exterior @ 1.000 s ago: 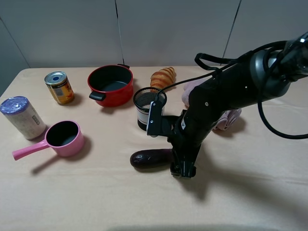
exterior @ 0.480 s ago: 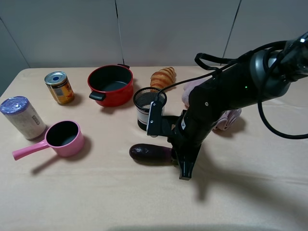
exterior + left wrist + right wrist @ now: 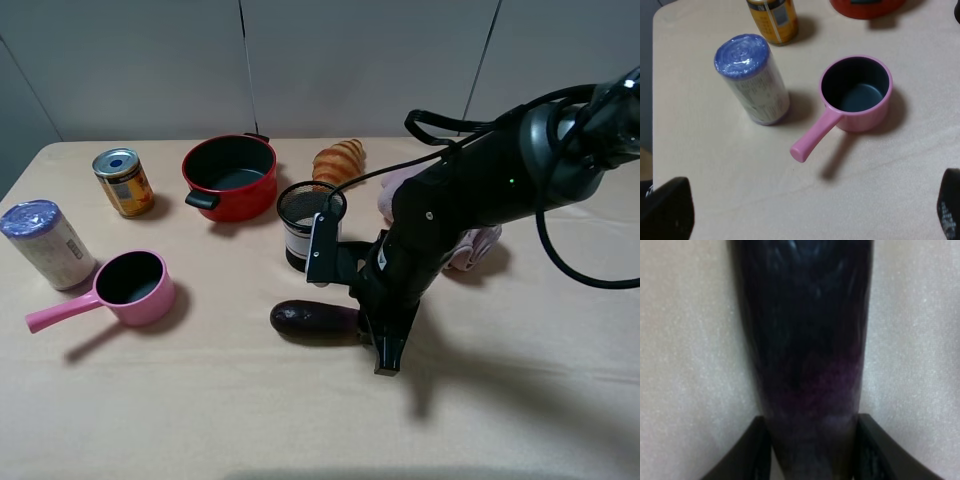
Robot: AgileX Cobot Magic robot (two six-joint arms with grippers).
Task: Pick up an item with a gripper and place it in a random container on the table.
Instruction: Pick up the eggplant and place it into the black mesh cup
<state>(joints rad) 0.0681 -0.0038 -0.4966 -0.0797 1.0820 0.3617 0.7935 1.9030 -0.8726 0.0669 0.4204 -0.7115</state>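
Note:
The dark purple eggplant (image 3: 310,320) lies on the beige table (image 3: 200,420), just in front of the black wire-mesh cup (image 3: 310,225). My right gripper (image 3: 380,345) points down at the eggplant's right end, which the arm hides. In the right wrist view the eggplant (image 3: 805,340) fills the frame, and the right gripper (image 3: 812,455) has both black fingers pressed against its narrowing sides. My left gripper (image 3: 805,220) is open and empty, with only its tips at the frame corners. It hovers in front of the pink saucepan and does not show in the exterior high view.
A red pot (image 3: 230,175), a croissant (image 3: 340,160) and a yellow can (image 3: 123,182) stand at the back. A pink saucepan (image 3: 135,285) and a blue-topped cylinder (image 3: 45,243) are at the left. A pink cloth (image 3: 475,245) lies behind the right arm.
The right gripper's fingers have closed in on the eggplant's right end. The eggplant has shifted slightly toward the back. Nothing has changed in the last half second.

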